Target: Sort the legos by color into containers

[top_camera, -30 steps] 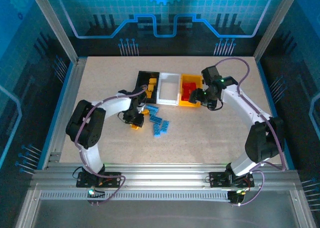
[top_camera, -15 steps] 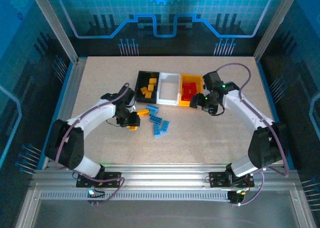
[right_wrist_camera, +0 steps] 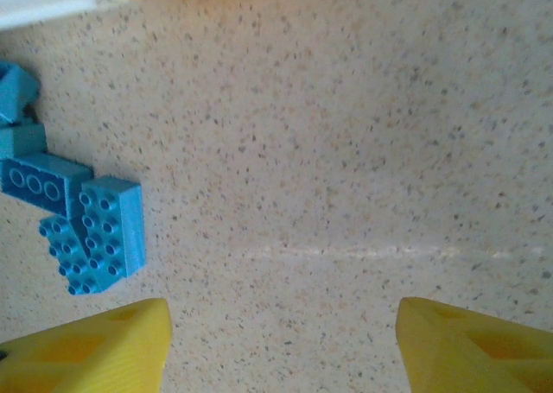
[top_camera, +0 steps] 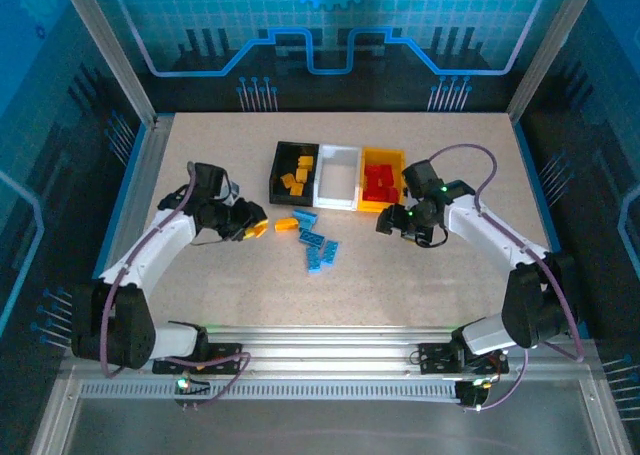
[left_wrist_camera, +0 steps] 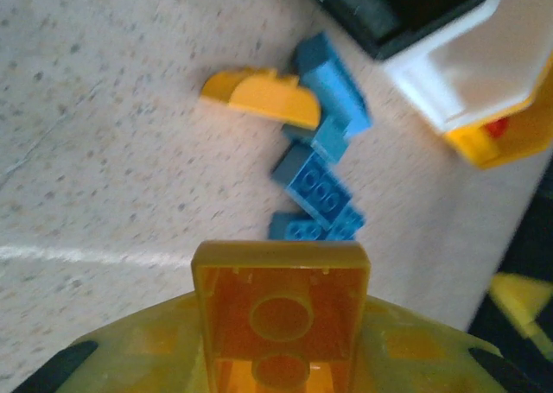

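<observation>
1. The black plastic box (top_camera: 277,180) sits ahead and to the right of the left claw (top_camera: 252,230). Bad aim could drop the brick outside it.
2. The left claw is pinched tight on an orange-yellow plastic lego brick (left_wrist_camera: 281,311). The brick might slip out.
3. The right claw (top_camera: 390,222) hangs open and empty. The blue plastic bricks (top_camera: 318,245) to its left could get bumped.

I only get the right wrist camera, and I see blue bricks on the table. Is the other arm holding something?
Observer: Yes, the left tool is shut on an orange-yellow brick.
Operator: Where do those go?
Observer: Other orange-yellow bricks lie in the black bin.
Operator: And the red ones?
Observer: The red bricks are in the orange-yellow bin.
</observation>
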Motion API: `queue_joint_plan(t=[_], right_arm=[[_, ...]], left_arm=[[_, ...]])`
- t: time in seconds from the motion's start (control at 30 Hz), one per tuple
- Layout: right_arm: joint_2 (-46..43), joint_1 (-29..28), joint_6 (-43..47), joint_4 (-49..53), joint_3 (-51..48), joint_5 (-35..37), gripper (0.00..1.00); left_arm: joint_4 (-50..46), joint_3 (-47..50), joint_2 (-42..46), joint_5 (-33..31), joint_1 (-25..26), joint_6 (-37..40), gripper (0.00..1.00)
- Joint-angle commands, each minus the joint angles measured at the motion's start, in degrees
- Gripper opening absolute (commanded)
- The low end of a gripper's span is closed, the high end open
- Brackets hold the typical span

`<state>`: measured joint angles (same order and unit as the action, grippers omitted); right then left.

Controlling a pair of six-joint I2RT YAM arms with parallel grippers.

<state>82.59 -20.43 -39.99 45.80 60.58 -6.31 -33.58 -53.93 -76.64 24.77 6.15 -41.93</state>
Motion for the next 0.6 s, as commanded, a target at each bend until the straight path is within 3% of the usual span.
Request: queue_joint_plan(t=[0.0, 0.3, 0.57], right_arm=[[-1.86, -1.87, -1.89, -0.19, -1.09, -0.71, 0.71], [-2.94, -5.09, -3.33, 0.52, -2.3, -0.44, 0.71], [-4.35, -8.15, -4.59, 5.61, 0.28, 1.98, 0.72]], left_arm=[[8.47, -6.17, -6.32, 5.04, -1.19, -8.96, 0.3], [4.09, -27.73, -25.01, 2.98, -1.06, -7.29, 0.3], [2.55, -37.48, -34.37, 2.95, -0.51, -7.64, 0.34]])
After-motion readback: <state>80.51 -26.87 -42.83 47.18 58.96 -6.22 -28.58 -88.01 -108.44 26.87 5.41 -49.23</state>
